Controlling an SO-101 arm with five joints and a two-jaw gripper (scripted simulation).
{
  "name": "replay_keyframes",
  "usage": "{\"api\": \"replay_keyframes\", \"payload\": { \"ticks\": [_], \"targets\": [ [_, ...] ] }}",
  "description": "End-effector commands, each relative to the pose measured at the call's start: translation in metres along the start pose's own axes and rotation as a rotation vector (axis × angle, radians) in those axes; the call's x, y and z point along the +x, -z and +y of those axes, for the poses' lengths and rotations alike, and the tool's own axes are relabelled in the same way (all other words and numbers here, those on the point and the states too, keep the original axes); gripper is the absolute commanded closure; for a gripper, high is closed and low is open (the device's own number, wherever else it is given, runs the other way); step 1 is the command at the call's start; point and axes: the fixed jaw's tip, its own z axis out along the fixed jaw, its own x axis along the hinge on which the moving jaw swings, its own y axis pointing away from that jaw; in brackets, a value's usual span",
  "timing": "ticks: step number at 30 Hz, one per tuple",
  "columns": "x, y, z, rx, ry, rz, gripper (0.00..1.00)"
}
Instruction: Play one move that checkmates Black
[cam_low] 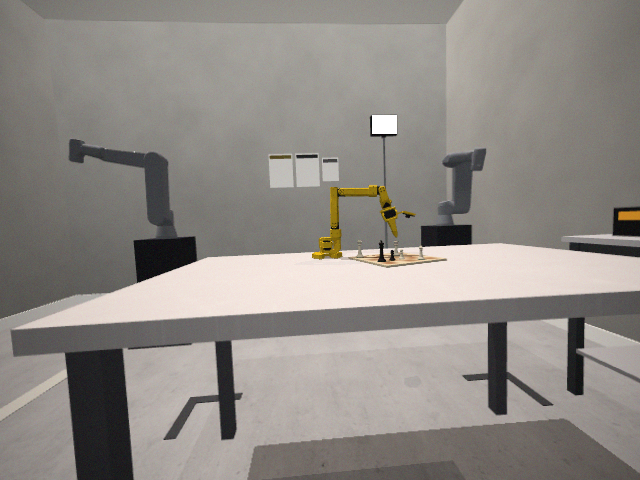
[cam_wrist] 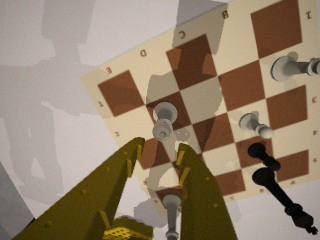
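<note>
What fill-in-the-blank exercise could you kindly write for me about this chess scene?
1. The small arm on the table is coloured ___.
2. The black pieces on the chessboard number ___.
3. The gripper hangs above the chessboard, jaws slightly apart, holding ___.
Missing words: yellow; two; nothing.

A small square chessboard (cam_wrist: 200, 95) of cream and reddish-brown squares lies flat on the white desk (cam_low: 310, 294), letters and numbers printed along its pale edge. On it a tall white piece with a round head (cam_wrist: 164, 120) stands upright, just ahead of the yellow pincer (cam_wrist: 159, 150). A short white pawn (cam_wrist: 255, 125) and another tall white piece (cam_wrist: 290, 67) stand further along. Two black pieces, a short one (cam_wrist: 264, 156) and a tall slender one (cam_wrist: 282, 197), stand close together near the board's edge. One more white piece (cam_wrist: 171, 210) shows between the pincer's arms.
</note>
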Motion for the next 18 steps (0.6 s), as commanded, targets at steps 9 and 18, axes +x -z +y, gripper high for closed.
{"api": "replay_keyframes", "payload": {
  "ticks": [9,18],
  "targets": [
    [0.005,-0.023,-0.002,0.001,-0.015,-0.02,0.88],
    [0.009,-0.04,-0.002,0.001,-0.015,-0.02,0.88]
  ]
}}
